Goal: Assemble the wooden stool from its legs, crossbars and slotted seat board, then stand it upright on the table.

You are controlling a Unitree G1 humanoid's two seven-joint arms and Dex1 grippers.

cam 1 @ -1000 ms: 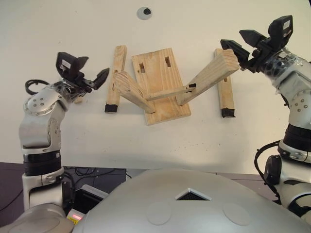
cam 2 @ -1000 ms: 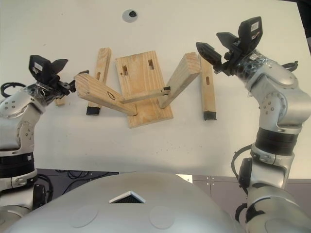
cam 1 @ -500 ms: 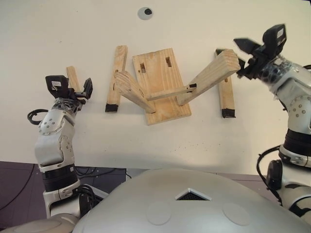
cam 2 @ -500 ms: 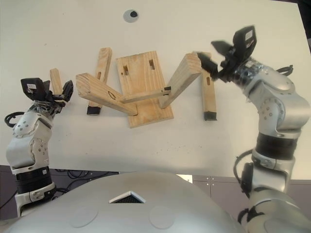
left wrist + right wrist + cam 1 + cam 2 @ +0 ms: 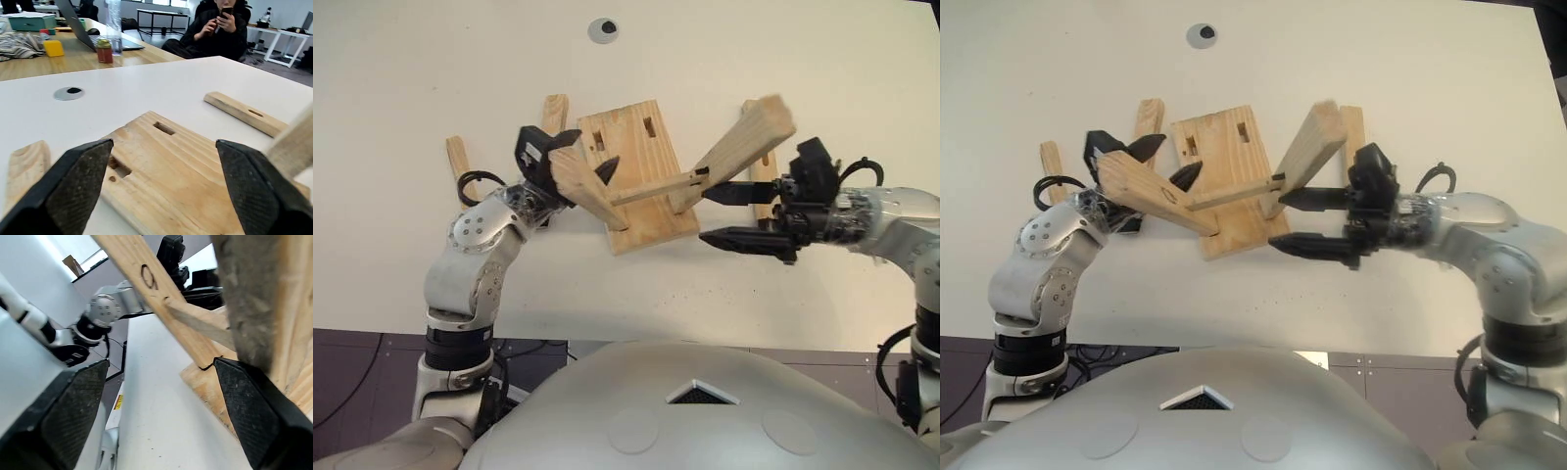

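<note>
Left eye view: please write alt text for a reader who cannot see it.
Two stool legs joined by a crossbar stand fitted into the slotted seat board on a white table. The left gripper is open at one leg's upper end, the right gripper open near the other's foot. Two loose legs and a short bar lie alongside.

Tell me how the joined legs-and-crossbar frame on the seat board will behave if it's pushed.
Likely stiff: solid wooden legs joined by a crossbar. Probably not apt to tip, since its leg ends are fitted into the seat board's slots. The joint may work loose; the crossbar looks thin.
</note>
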